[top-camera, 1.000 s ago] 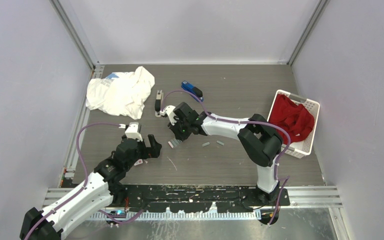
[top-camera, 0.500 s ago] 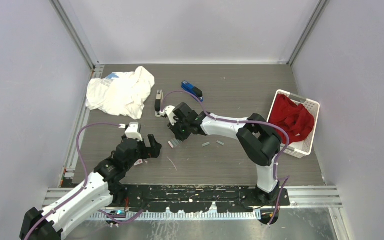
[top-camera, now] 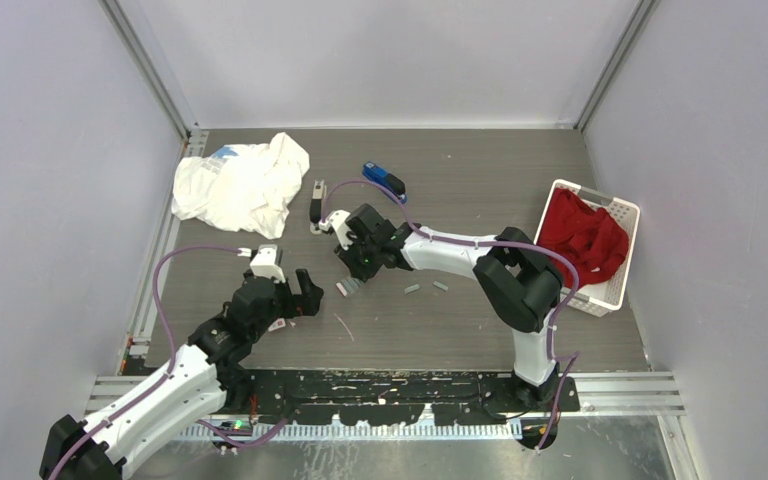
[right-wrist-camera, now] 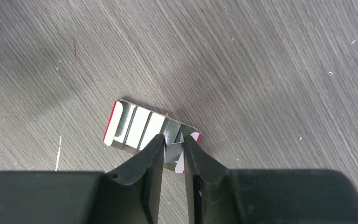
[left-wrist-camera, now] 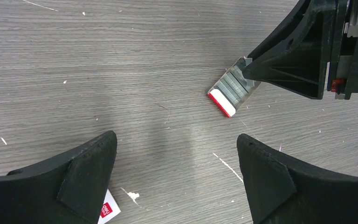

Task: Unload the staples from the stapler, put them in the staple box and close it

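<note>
Grey wood-grain worktop (top-camera: 480, 190) runs between pale walls. Near the centre of the overhead view, the staples (right-wrist-camera: 144, 126) sit as silvery strips packed side by side in a small open white-and-red box (right-wrist-camera: 108, 130). The right hand (right-wrist-camera: 173, 140) has its fingers pressed close on the strip at the box's right end in the wrist view, pinching it. Two loose strips (top-camera: 412, 290) lie on the bare worktop just right of the box. Above the box in the overhead view lies a black and silver stapler (top-camera: 316, 205), with a blue and black object (top-camera: 384, 180) to its upper right. The left hand (left-wrist-camera: 177, 140) hovers lower left of the box, fingers spread wide and holding nothing. A white card with a red logo (left-wrist-camera: 108, 211) peeks out beside the finger at the lower left of its wrist view. A white cloth (top-camera: 240, 185) is bunched at upper left, and a white basket (top-camera: 622, 212) holding a red cloth (top-camera: 580, 238) stands at the right.
</note>
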